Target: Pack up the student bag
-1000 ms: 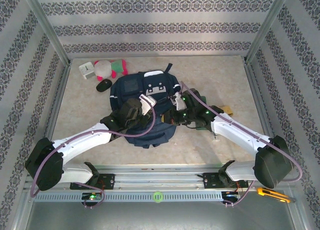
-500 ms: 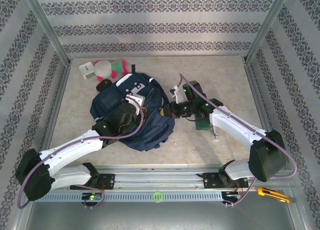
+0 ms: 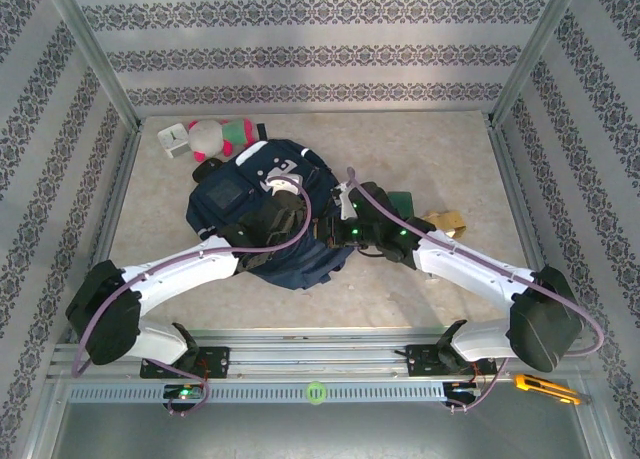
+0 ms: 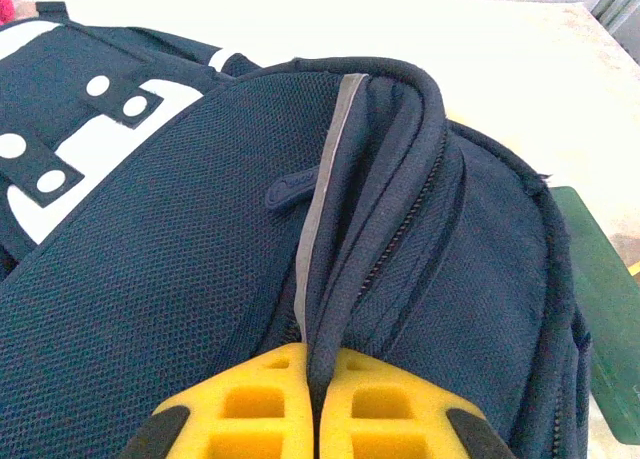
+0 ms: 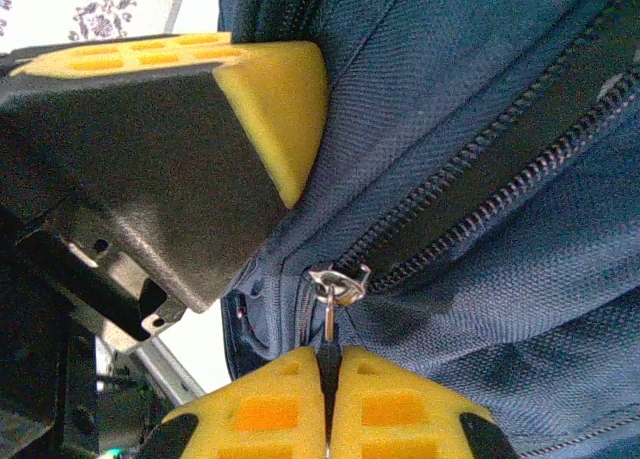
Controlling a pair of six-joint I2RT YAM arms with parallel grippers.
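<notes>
Beige, stone-patterned surface (image 3: 450, 149) lies inside walls papered with grey ornamental stripes. Nearest the arms' bases, well to the right of the student bag (image 3: 225, 194) and closer than it, an orange-handled cutter (image 3: 545, 386) rests on the metal rail. The bag lies left of the surface's middle, with its grey-white patches facing up on its far side. The left gripper (image 4: 318, 379) is pinched together on a raised fold of the bag's navy mesh, next to a thin pale stripe (image 4: 318, 214). The right gripper (image 5: 328, 374), at the bag's right edge, is clamped on the metal zip pull (image 5: 335, 284); the zip's teeth run away from it across the fabric. Just beside the bag on its right lies a flat green item (image 3: 402, 197), with a tan object (image 3: 445, 220) farther right. Beyond the bag's far left corner sit a pink-and-green plush toy (image 3: 220, 136) and a small white clock (image 3: 174, 139).
</notes>
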